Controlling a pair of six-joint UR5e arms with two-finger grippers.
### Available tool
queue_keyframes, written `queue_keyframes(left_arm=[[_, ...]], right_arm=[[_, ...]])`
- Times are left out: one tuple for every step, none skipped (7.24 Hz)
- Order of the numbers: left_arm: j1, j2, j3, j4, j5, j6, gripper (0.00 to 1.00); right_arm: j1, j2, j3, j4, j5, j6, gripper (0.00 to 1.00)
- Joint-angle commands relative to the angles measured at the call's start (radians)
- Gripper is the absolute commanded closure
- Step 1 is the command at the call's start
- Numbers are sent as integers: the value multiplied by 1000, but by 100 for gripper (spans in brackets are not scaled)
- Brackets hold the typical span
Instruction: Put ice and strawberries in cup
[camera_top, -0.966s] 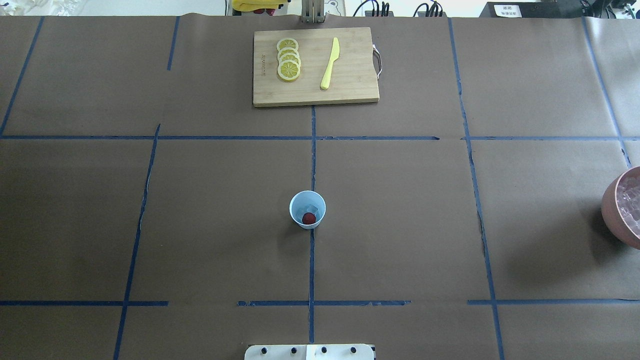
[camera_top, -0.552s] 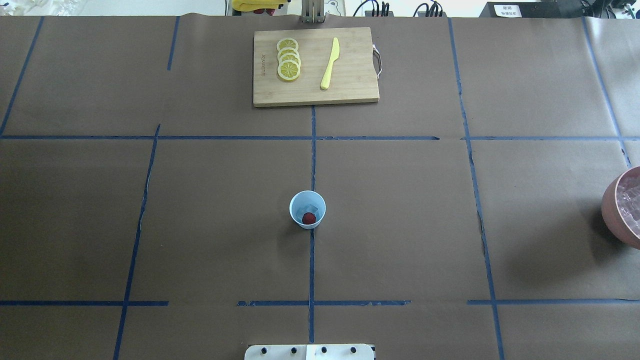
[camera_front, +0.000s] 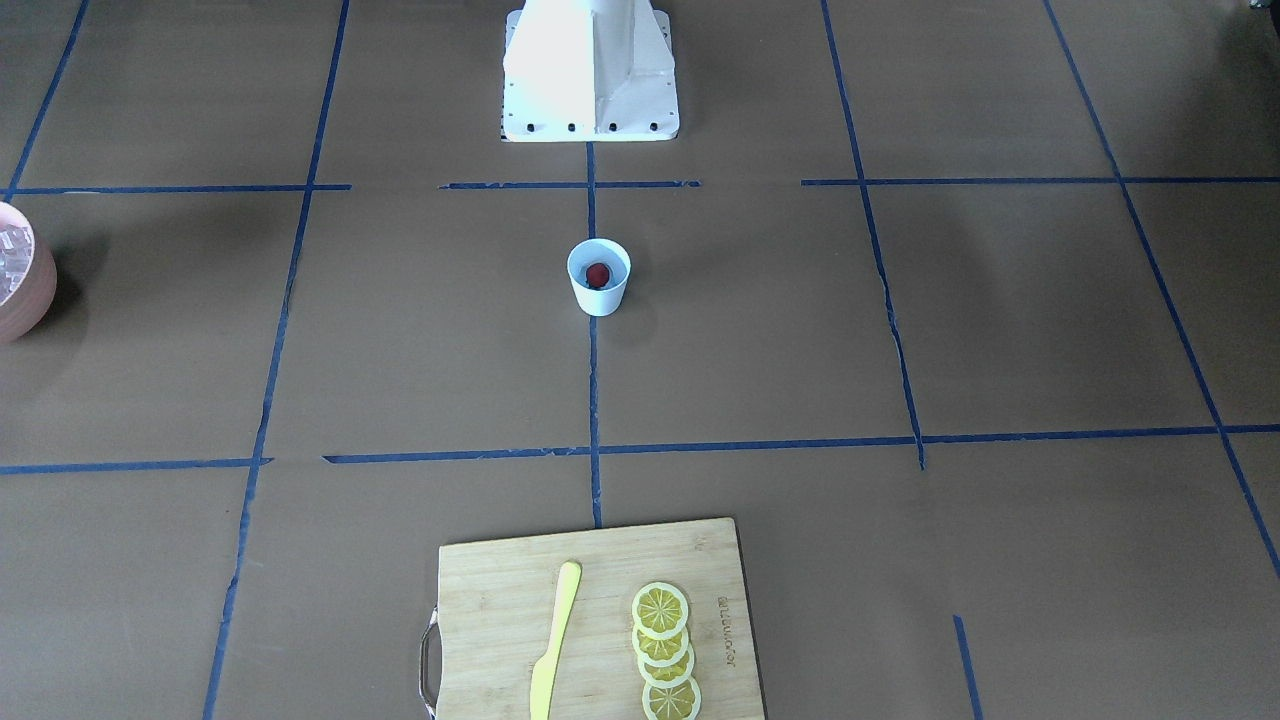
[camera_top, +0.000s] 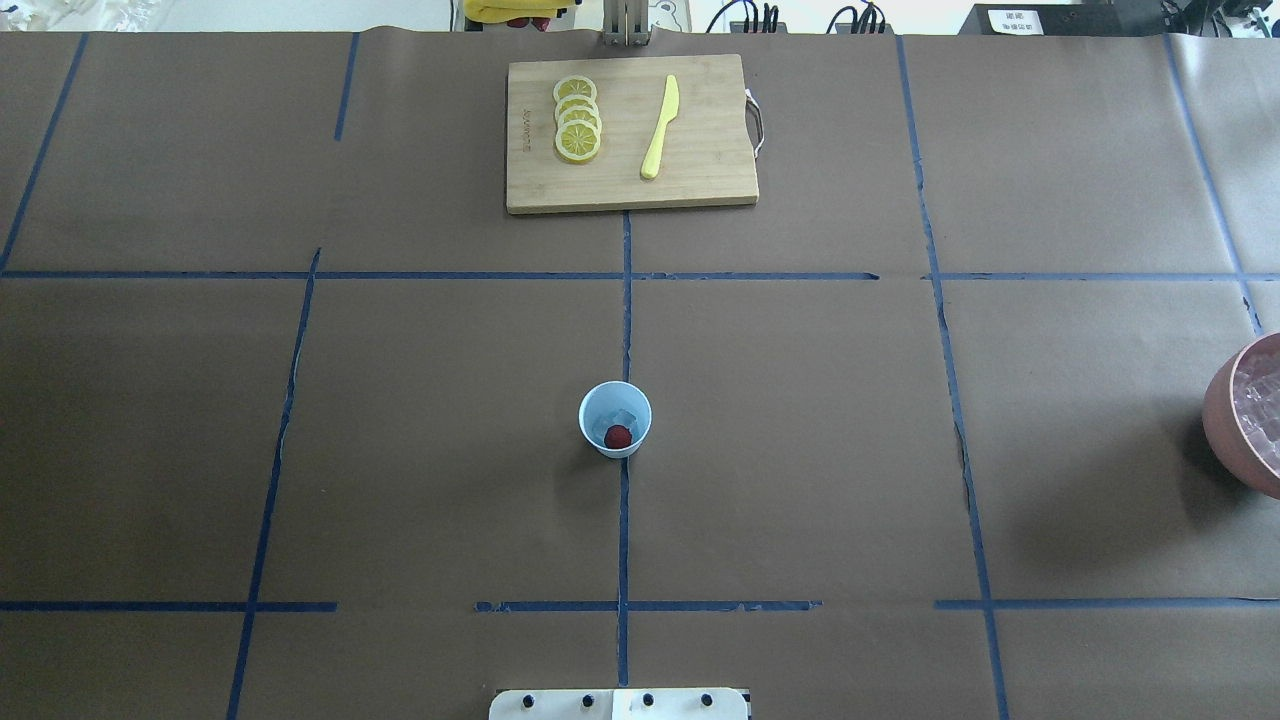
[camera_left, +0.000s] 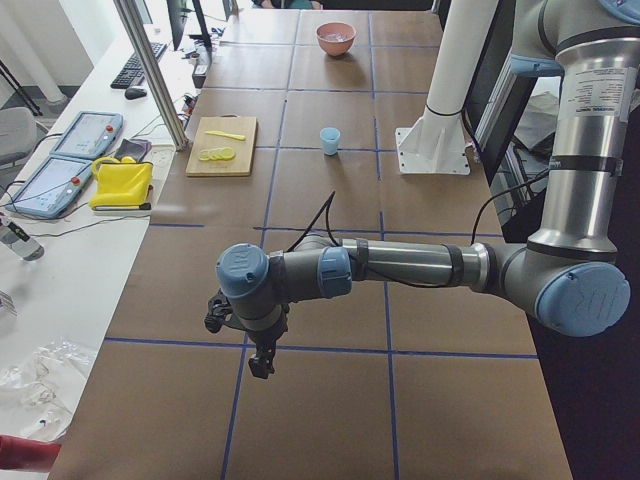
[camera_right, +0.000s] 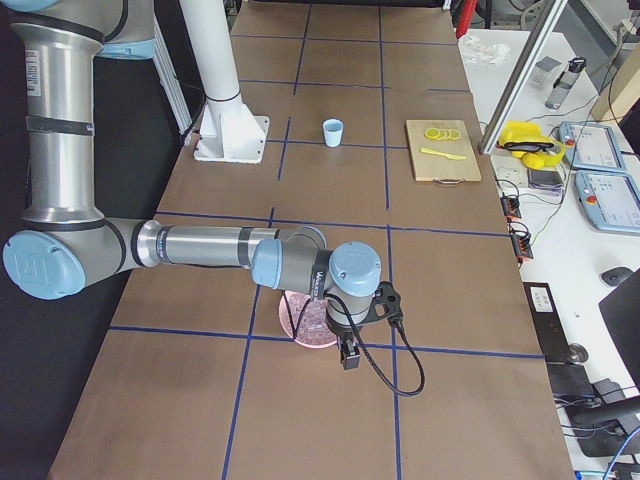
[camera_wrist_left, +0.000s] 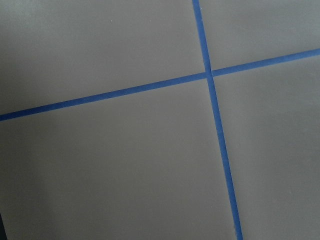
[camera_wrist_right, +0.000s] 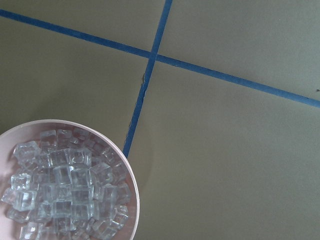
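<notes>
Nothing on the table has shifted in the overhead view over the last second: same cup, same contents, same spot. The cup (camera_top: 615, 419) stands upright on the centre tape line, in front of the robot's base and well apart from everything else. Inside it a red strawberry (camera_top: 618, 436) sits against the near wall, with pale ice (camera_top: 625, 416) glinting just behind it. So both ingredients are in, and I'd call the job done or all but done. The cup itself is small, white and tapered, bluish inside.

Both arms are parked wide. The left gripper (camera_left: 262, 358) hangs over bare table. The right gripper (camera_right: 348, 352) hovers by the pinkish bowl (camera_top: 1222, 415), which holds a heap of cubes (camera_wrist_right: 65, 192). Jaws on either side? Only the side views show them, so I cannot tell.
</notes>
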Motion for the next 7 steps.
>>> queue_keyframes(left_arm=[[0, 3, -8, 0, 0, 0, 0], [0, 3, -12, 0, 0, 0, 0], [0, 4, -14, 0, -2, 0, 0], [0, 4, -15, 0, -2, 0, 0], [0, 4, -20, 0, 0, 0, 0], [0, 4, -20, 0, 0, 0, 0], [0, 6, -20, 0, 0, 0, 0]], right_arm=[[0, -2, -1, 0, 0, 1, 0], [0, -2, -1, 0, 0, 1, 0], [0, -2, 0, 0, 0, 1, 0], [0, -2, 0, 0, 0, 1, 0], [0, -2, 0, 0, 2, 1, 0], [0, -3, 3, 0, 2, 1, 0], [0, -5, 5, 0, 2, 1, 0]])
